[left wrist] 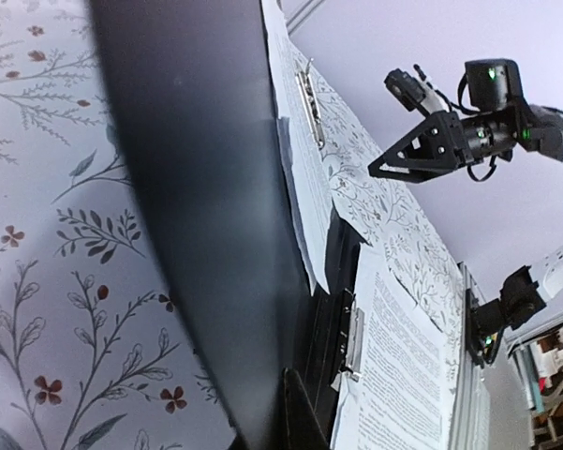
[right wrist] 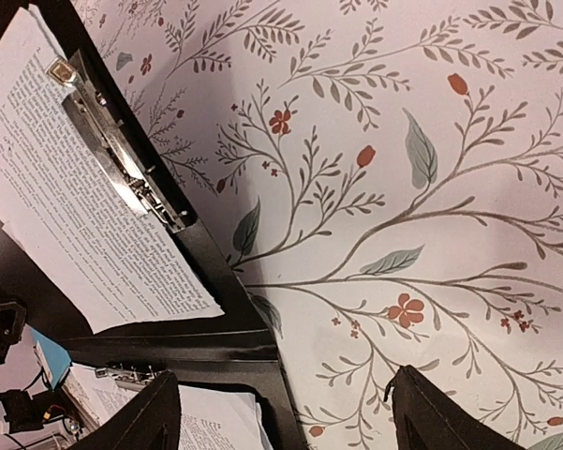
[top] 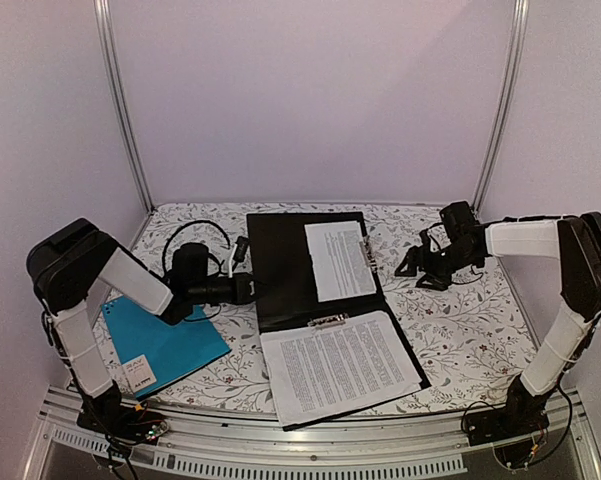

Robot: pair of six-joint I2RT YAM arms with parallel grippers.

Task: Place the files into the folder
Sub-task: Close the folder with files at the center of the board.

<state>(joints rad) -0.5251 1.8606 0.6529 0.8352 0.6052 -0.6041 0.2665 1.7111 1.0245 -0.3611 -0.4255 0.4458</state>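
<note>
From above, the black folder (top: 280, 270) lies open in the middle of the flower-patterned counter (top: 460, 320). The files (top: 338, 365) rest on its near panel under a silver clip (top: 327, 321), and a smaller sheet (top: 338, 258) lies on the far panel. The left pincer (top: 248, 288) is closed at the folder's left edge. The right pincer (top: 420, 265) hovers beside the folder's right side, apart from it. A teal folder (top: 165, 340) lies near the left arm's base.

In the left wrist view, the folder's dark cover (left wrist: 215, 187) runs straight down the middle, just above the counter (left wrist: 56, 234), where it casts a shadow. One finger (left wrist: 300, 417) presses against the cover, so the pincer is pinched shut on that thin edge. Printed files (left wrist: 403, 356) and the clip (left wrist: 309, 94) show beyond it.

In the right wrist view, the two fingers (right wrist: 159, 417) stand wide apart (nothing is held between them). Below them are bare counter (right wrist: 403, 187) and the folder's corner (right wrist: 215, 347). The smaller sheet (right wrist: 75, 206) sits under its own side clip (right wrist: 122, 169).
</note>
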